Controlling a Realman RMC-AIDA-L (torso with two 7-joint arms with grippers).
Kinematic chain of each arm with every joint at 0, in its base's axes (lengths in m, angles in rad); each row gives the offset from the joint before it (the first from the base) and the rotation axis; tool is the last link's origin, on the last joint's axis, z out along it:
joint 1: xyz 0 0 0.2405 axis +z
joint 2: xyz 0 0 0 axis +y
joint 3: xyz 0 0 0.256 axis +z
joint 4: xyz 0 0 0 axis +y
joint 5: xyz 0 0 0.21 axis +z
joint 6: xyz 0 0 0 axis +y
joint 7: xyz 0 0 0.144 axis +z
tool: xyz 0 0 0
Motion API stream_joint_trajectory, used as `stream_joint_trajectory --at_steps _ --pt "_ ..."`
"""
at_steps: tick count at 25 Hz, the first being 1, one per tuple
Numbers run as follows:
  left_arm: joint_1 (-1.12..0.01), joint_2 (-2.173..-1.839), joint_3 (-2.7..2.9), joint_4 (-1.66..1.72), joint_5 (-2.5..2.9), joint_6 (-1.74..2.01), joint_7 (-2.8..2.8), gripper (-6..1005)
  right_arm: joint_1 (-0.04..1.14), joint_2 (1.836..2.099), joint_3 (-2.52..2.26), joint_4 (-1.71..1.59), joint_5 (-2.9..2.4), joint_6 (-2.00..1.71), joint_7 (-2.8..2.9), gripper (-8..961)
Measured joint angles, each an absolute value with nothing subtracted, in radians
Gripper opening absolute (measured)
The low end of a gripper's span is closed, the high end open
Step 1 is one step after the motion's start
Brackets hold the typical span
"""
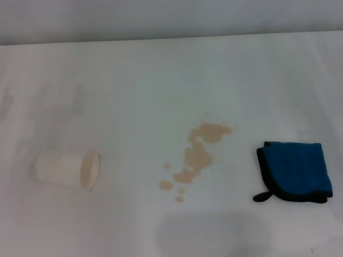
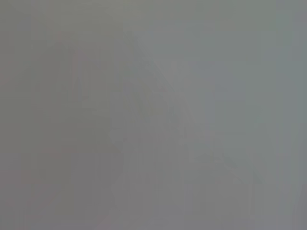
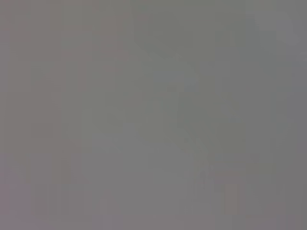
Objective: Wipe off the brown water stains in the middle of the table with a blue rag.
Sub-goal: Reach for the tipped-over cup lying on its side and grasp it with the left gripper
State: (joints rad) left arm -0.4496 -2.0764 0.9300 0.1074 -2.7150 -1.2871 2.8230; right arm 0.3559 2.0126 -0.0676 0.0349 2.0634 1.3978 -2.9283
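Brown water stains [image 1: 201, 152] sit mid-surface: a long tan patch running diagonally, small round droplets trailing at its nearer end. White surface [image 1: 161, 80] fills the head view. Blue rag [image 1: 296, 171] lies folded flat to the stains' right, well apart, black edging and loop tab toward the stains. White paper cup [image 1: 69, 170] on its side, left of the stains, mouth facing them. Neither claw in sight; both wrist views show only blank grey, so claw state cannot be told.

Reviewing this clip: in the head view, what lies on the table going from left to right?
White paper cup lying on its side → patch of pale brown water stains → folded blue rag with black edging, all resting apart on the white table. Neither gripper shows.
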Motion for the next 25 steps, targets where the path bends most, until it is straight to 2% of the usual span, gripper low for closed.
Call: stream_joint_trajectory --at_steps 25 --pt "-0.474 -2.076 0.926 0.150 -2.723 -1.233 2.824 860 0.364 2.010 -0.063 0.024 2.066 1.379 -2.928 871"
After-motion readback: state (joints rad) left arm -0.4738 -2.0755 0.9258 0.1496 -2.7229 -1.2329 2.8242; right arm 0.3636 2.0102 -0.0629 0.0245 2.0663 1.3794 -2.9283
